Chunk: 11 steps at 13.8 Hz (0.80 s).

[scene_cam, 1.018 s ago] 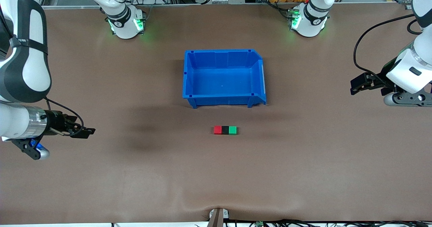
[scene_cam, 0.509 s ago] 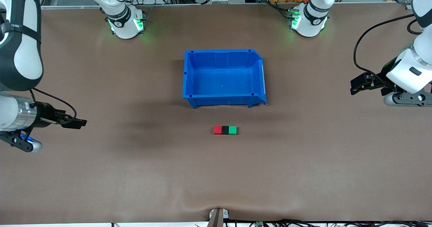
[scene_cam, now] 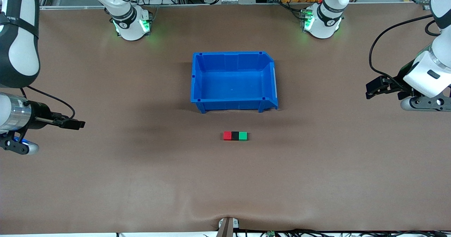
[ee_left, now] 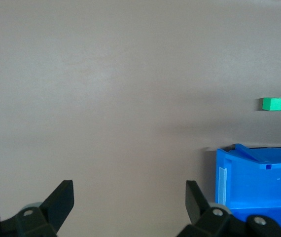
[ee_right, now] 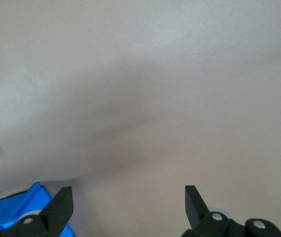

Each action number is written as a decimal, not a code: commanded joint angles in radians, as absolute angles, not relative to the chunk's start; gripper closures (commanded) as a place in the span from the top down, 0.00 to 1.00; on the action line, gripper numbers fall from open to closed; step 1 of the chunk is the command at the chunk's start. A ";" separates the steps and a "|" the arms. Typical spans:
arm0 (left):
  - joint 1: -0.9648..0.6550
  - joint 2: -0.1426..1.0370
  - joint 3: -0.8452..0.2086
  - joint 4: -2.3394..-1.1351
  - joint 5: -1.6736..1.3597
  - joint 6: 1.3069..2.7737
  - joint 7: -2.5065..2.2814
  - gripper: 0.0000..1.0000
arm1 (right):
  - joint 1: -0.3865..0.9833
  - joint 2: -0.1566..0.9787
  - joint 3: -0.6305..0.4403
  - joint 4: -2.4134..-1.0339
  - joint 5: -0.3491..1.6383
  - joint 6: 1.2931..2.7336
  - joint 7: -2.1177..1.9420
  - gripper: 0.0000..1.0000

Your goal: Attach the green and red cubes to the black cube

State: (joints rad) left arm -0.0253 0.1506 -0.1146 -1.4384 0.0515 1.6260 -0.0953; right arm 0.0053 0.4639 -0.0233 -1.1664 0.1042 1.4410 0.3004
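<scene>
Brown matting covers our whole table (scene_cam: 105, 180), with racks of equipment along the edge where our bases stand. Near the middle sits a blue bin (scene_cam: 198, 78), nothing in it, and just nearer the front camera lie the three small blocks in one tight row: the red cube (scene_cam: 227, 135) toward our right arm's end, the black cube (scene_cam: 235, 135) in the middle, the green cube (scene_cam: 243, 135) toward our left arm's end. Each coloured block touches the black one, so we judge the joining done.

Our right gripper (scene_cam: 76, 125) hangs over bare matting at its own end of the table, fingers spread wide and holding nothing. Our left gripper (scene_cam: 374, 89) hangs over the matting at its end, likewise spread and holding nothing; its wrist view shows the green cube (ee_left: 274, 103) and the black one well apart from the fingers.

What could go wrong now is small. We cannot tell how firmly the blocks hold together; a bump to the table or a pull on the matting might part them. A careless sweep of either arm across the middle could knock the row or push it against the bin.
</scene>
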 commanded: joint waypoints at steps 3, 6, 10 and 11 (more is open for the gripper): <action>-0.023 0.143 -0.115 -1.434 0.066 1.626 -0.081 1.00 | -0.029 0.403 -0.005 -1.203 0.071 1.419 0.239 1.00; -0.023 0.143 -0.115 -1.434 0.066 1.626 -0.080 1.00 | -0.029 0.385 -0.005 -1.203 0.067 1.396 0.238 1.00; -0.023 0.143 -0.115 -1.434 0.066 1.626 -0.081 1.00 | -0.047 0.357 -0.005 -1.203 0.066 1.371 0.166 1.00; -0.023 0.143 -0.115 -1.434 0.066 1.626 -0.081 1.00 | -0.048 0.350 -0.006 -1.210 0.066 1.365 0.161 1.00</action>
State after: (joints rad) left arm -0.0252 0.1507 -0.1146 -1.4384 0.0515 1.6260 -0.0953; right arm -0.0217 0.3940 -0.0233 -1.1679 0.0826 1.3723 0.1964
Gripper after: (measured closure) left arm 0.000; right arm 0.000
